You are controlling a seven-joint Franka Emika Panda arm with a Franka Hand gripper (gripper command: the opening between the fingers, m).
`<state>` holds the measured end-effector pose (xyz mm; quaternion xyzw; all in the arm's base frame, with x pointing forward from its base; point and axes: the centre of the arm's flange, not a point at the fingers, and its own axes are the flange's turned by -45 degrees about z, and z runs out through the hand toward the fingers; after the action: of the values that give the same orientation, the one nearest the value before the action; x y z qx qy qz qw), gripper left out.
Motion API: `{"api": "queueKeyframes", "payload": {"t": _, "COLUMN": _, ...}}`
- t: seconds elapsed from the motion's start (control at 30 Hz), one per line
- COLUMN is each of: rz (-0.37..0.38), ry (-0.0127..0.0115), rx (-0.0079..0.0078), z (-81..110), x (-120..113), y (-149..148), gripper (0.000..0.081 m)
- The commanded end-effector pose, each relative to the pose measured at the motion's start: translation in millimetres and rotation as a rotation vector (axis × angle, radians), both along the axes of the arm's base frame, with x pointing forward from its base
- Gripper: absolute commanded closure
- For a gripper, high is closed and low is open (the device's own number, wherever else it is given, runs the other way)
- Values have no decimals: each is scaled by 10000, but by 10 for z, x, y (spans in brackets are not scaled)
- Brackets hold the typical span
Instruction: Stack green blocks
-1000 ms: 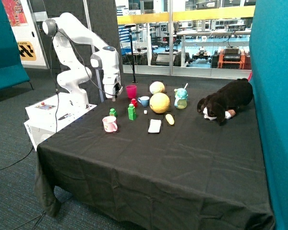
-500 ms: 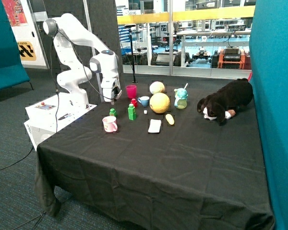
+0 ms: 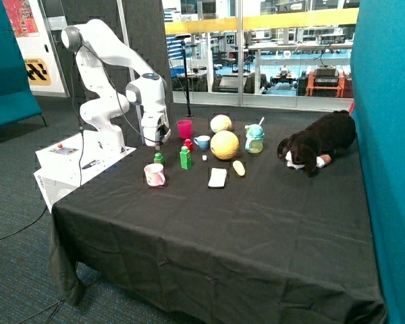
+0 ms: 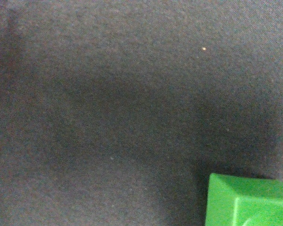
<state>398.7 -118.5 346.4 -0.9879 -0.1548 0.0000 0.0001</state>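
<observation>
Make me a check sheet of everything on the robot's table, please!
Surface: table under a black cloth.
Job's things: a tall green stack by the red block; a single green block behind the pink-and-white cup, not yet stacked.
Clutter: pink cup, blue cup, two yellow balls, lidded cup with straw, white flat thing, plush dog.
Grippers: gripper hangs above the cloth near the single green block, holding nothing seen; fingers unclear.
Cables: a cable on the floor.
Surroundings: teal panels, windows behind.
</observation>
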Motion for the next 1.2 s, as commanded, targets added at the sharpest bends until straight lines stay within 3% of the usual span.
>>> {"api": "queueKeyframes", "payload": {"t": 0.0, "rz": -106, "ry": -1, "rx": -2, "z": -56, "x": -63, "y": -71, "gripper": 401}}
{"api": "queueKeyframes", "payload": {"t": 0.27, "rz": -247, "ry": -1, "rx": -2, "z": -67, "x": -128, "y": -166, "gripper": 380}}
{"api": "queueKeyframes", "payload": {"t": 0.53, "rz": -255, "ry": -1, "rx": -2, "z": -100, "x": -181, "y": -217, "gripper": 425}}
{"api": "queueKeyframes", "payload": {"t": 1.17, "rz": 145, "ry": -1, "rx": -2, "z": -175, "x": -180, "y": -74, "gripper": 408}}
